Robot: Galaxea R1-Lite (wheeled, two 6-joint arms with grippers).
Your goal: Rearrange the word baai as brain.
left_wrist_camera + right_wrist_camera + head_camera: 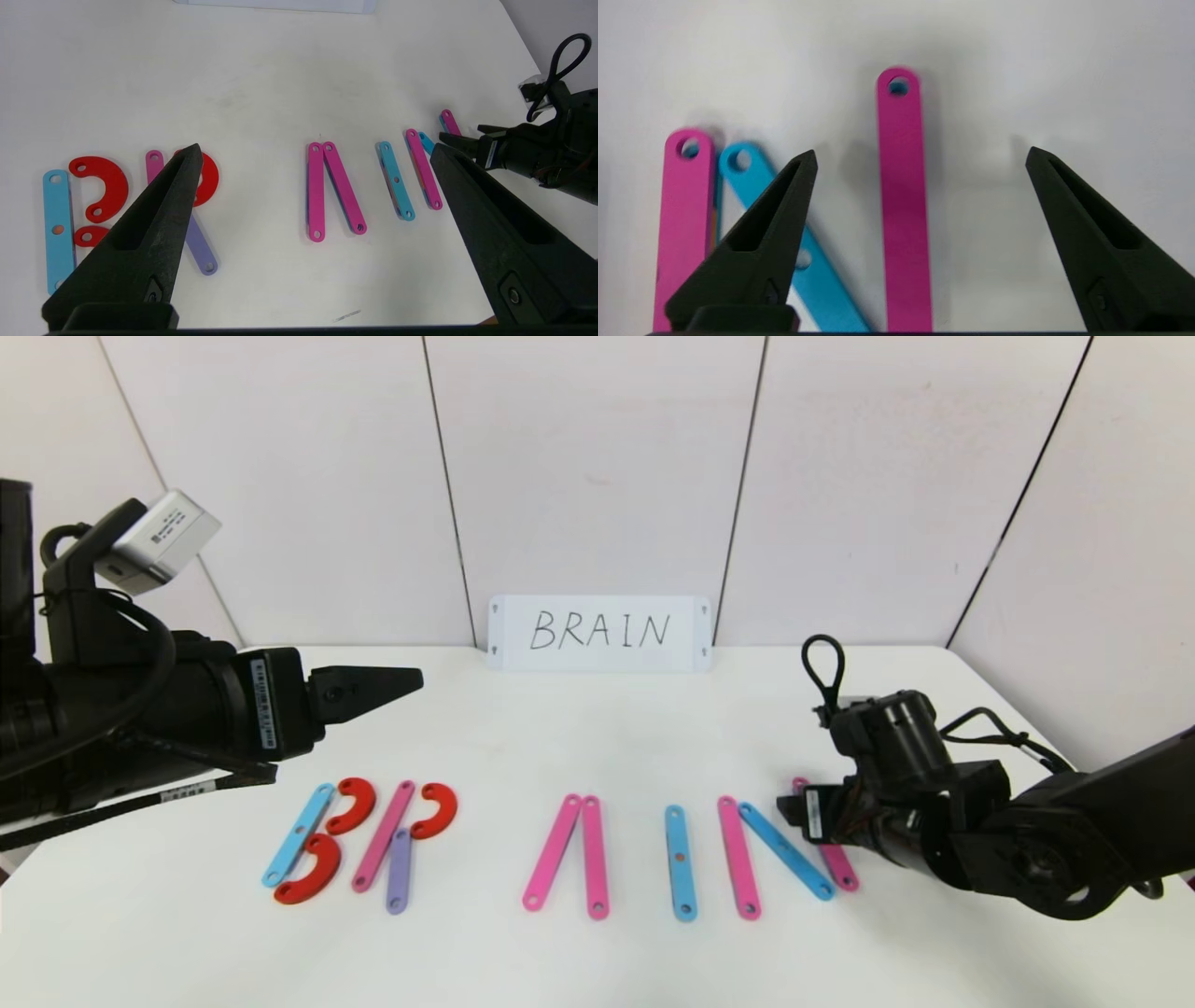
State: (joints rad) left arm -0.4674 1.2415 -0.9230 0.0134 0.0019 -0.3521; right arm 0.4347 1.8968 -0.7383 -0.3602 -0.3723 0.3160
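My right gripper (920, 156) sits low over the right end of the row on the white table (579, 747), jaws spread wide, gripping nothing. Between them lies a pink strip (903, 205), flat, its long axis running away from the wrist, forming the N's right stroke beside the blue diagonal strip (786, 851). My left gripper (315, 151) hovers parked above the red curves (353, 805), jaws wide too.
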